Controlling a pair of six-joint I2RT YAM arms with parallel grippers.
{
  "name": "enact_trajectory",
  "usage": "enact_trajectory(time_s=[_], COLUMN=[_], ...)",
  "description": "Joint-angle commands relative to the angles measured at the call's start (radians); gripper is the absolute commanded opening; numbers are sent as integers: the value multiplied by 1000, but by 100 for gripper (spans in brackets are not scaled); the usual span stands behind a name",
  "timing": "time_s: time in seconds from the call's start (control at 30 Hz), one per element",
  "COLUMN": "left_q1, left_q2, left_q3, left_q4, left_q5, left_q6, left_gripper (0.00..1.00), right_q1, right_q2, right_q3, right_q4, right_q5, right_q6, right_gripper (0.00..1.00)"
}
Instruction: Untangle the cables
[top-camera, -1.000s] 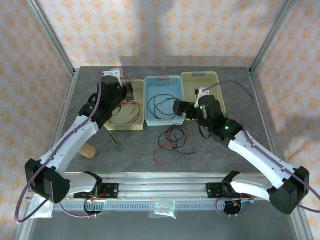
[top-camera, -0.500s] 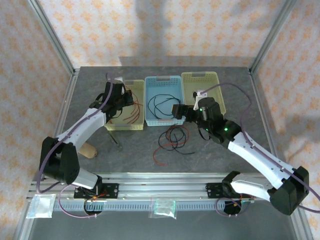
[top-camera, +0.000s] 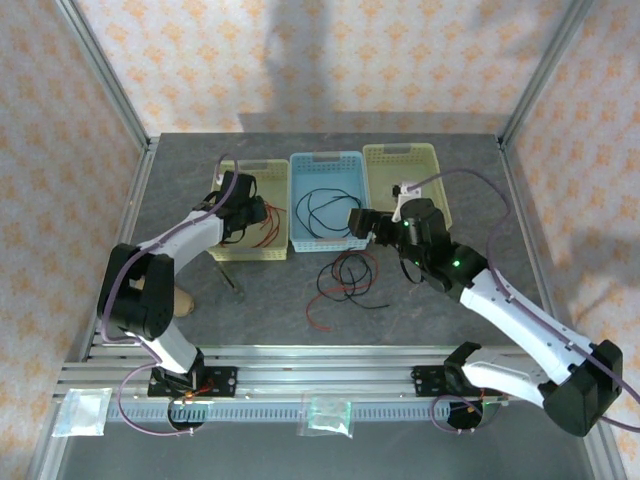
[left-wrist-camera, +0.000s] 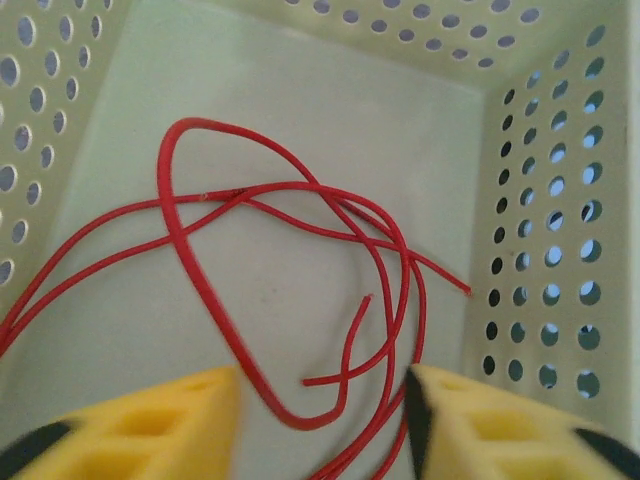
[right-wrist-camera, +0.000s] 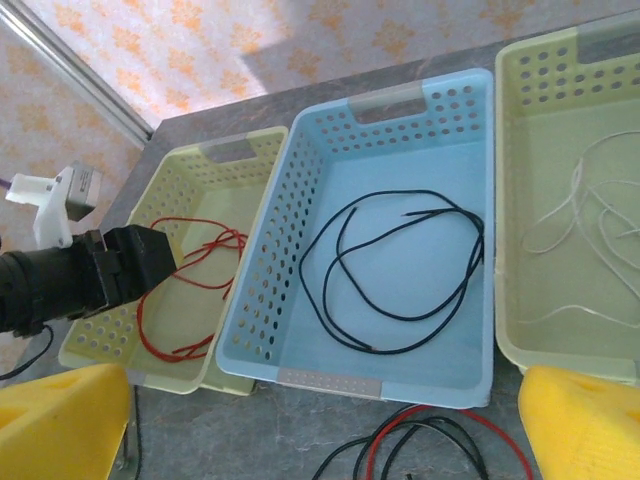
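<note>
From above, three baskets stand in a row toward the far edge of the worktop (top-camera: 280, 310). The left basket (top-camera: 250, 252) has red cables (top-camera: 268, 228) in it, and the blue basket (top-camera: 325, 160) a black cable (top-camera: 320, 210). The left gripper (top-camera: 245, 215) reaches into the left basket. The right gripper (top-camera: 358, 222) hangs over the near rim of the blue basket. Just in front of that basket, mid-worktop, lies a tangle (top-camera: 345, 275) of red and black cables.

The left wrist view looks down at the basket floor. The red cables lie there in loose loops. The gripper's fingers stand apart above it and clamp nothing.

In the right wrist view the fingers are spread wide with nothing between them. The right basket (right-wrist-camera: 520, 350) has a white cable (right-wrist-camera: 580, 200) in it, and the tangle shows at the bottom edge, below the gripper.

So at least one cable of each colour appears sorted. The tangle's red and black strands are yet to be pulled apart and binned, and the right gripper looks best placed to start on it.
</note>
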Motion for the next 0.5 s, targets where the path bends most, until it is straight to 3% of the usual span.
enact_trajectory(time_s=[0.0,0.23,0.47], left_q1=[7,-62,-206], left_q2=[-17,-114,-265], left_q3=[31,32,7], left_q4=[-23,-55,-70], left_q5=[-47,-87,-133], left_q6=[-14,31,29], left_gripper=[65,89,91], right_q1=[-3,-3,-3], right_q2=[-25,-81,-56], right_q3=[-28,-67,-56], right_q4=[13,59,-42], right_q5=[93,50,97], right_q6=[42,58,45], right_gripper=[100,100,100])
